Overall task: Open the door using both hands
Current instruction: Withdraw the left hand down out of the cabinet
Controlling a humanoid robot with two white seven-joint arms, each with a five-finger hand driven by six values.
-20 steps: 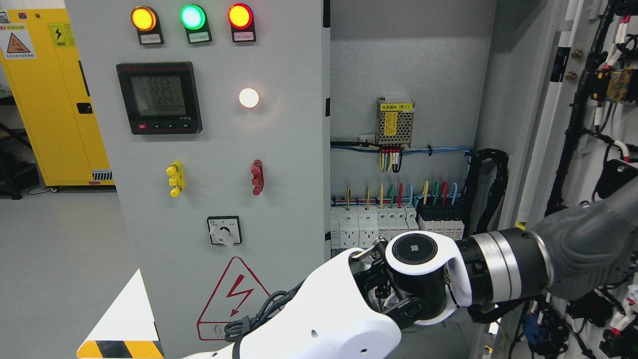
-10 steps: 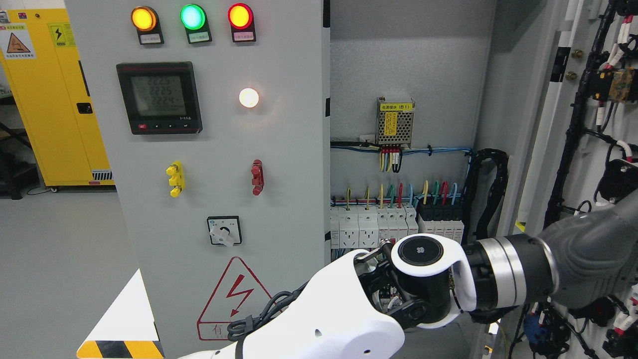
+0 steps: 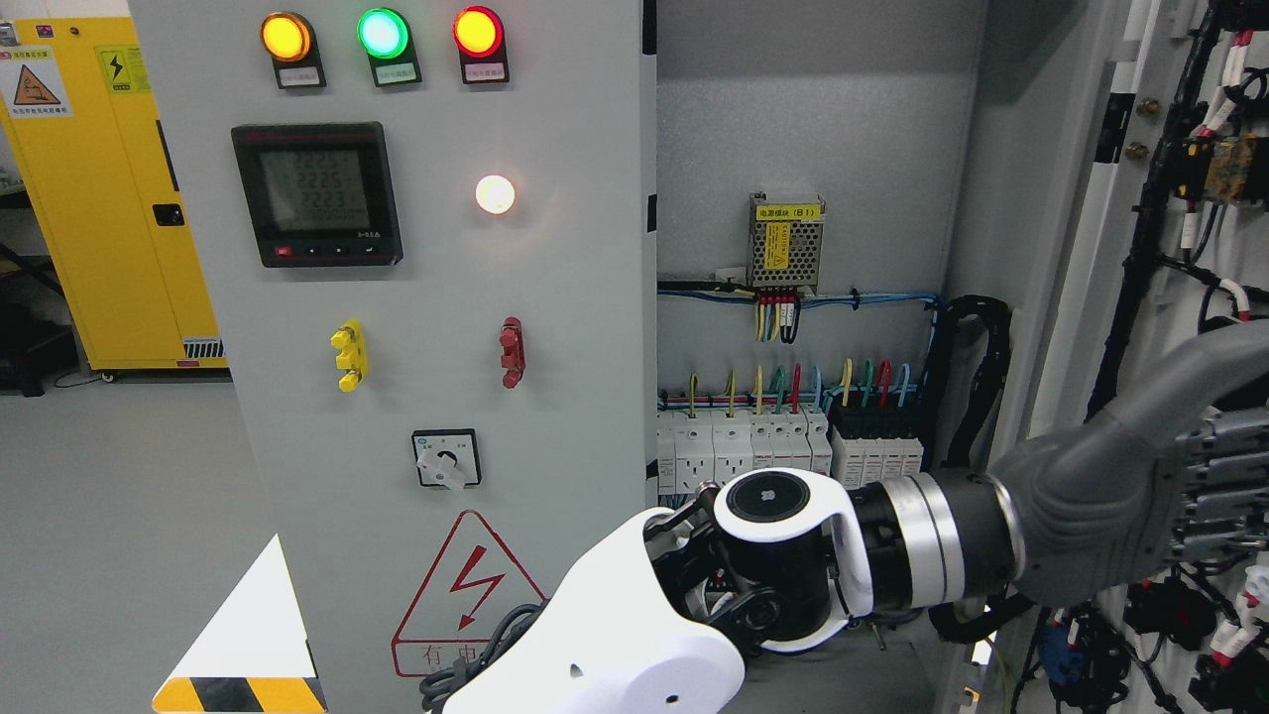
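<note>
The grey electrical cabinet has its left door closed, carrying three lamps, a meter and switches. The right door stands swung open at the picture's right, its inner face covered in black cable harness. My left arm enters at the bottom left of the middle, bends at a white wrist joint, and its grey hand reaches across to the open door. The left hand shows at the right edge against the door's inner face; its grip is hidden. The right arm is out of view.
Inside the cabinet sit a power supply, coloured wires and a row of white breakers just behind my wrist. A yellow cabinet stands at the far left on the grey floor. A hazard-striped marker lies at the bottom left.
The wrist joint has shifted left and slightly down. The hand has swung so that more of it now shows at the right edge, in front of the open door.
</note>
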